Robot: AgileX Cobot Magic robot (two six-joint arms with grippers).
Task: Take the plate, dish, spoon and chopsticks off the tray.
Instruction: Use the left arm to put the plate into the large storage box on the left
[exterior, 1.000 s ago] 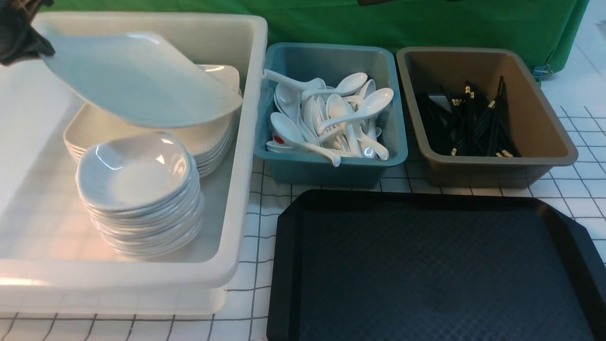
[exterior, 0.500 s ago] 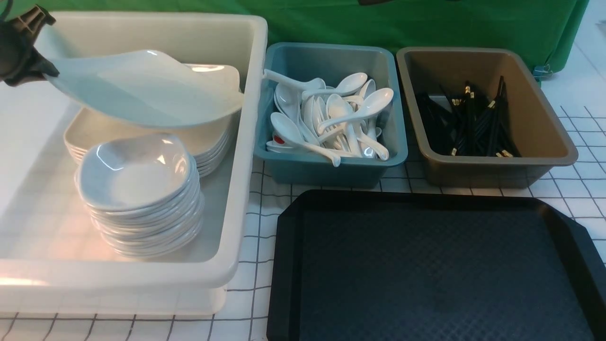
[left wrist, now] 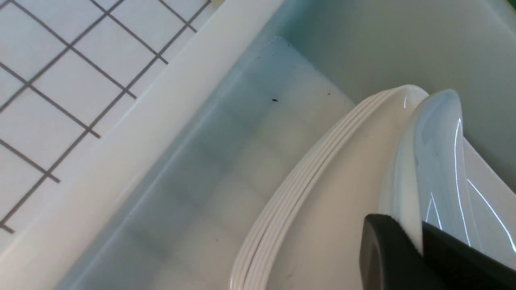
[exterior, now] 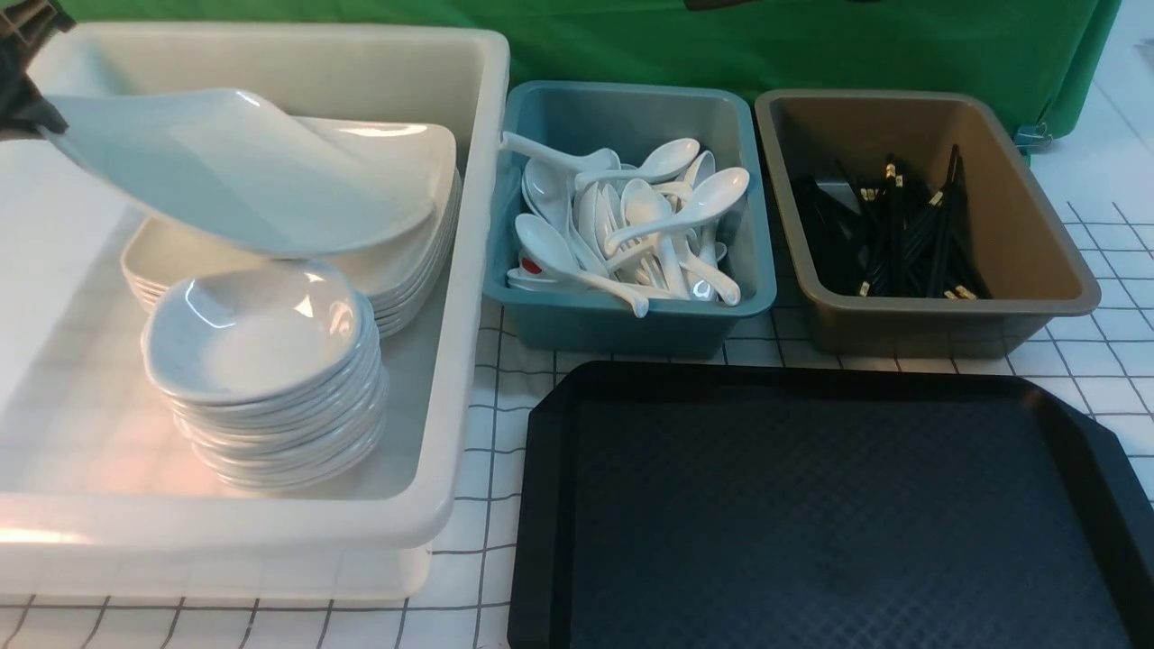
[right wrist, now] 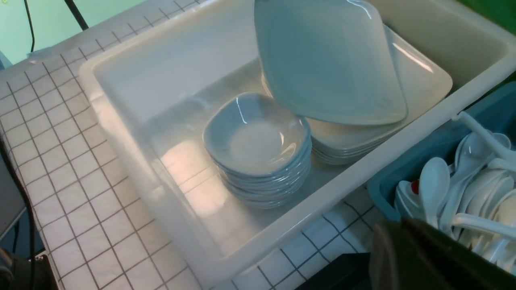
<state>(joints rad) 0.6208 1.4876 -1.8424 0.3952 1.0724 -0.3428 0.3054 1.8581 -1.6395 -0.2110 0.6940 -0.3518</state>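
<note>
My left gripper (exterior: 20, 101) is shut on the rim of the large white plate (exterior: 243, 171), at the far left edge of the front view. The plate hangs tilted above a stack of like plates (exterior: 397, 261) inside the white tub (exterior: 460, 379). In the left wrist view the black fingertips (left wrist: 387, 249) pinch the plate (left wrist: 439, 161) edge. The black tray (exterior: 811, 505) lies bare in front. Small dishes (exterior: 261, 333) are stacked in the tub. Spoons (exterior: 631, 225) fill the teal bin and chopsticks (exterior: 902, 234) lie in the brown bin. My right gripper (right wrist: 397, 231) is shut and empty, near the teal bin.
The teal bin (exterior: 631, 324) and brown bin (exterior: 1037, 288) stand side by side behind the tray, against a green backdrop. The white tub's tall wall runs close along the teal bin's left side. A white gridded cloth (exterior: 487, 541) covers the table.
The left gripper has carried the plate leftwards, and the plate's right edge has dropped closer to the plate stack. Everything else is still.
</note>
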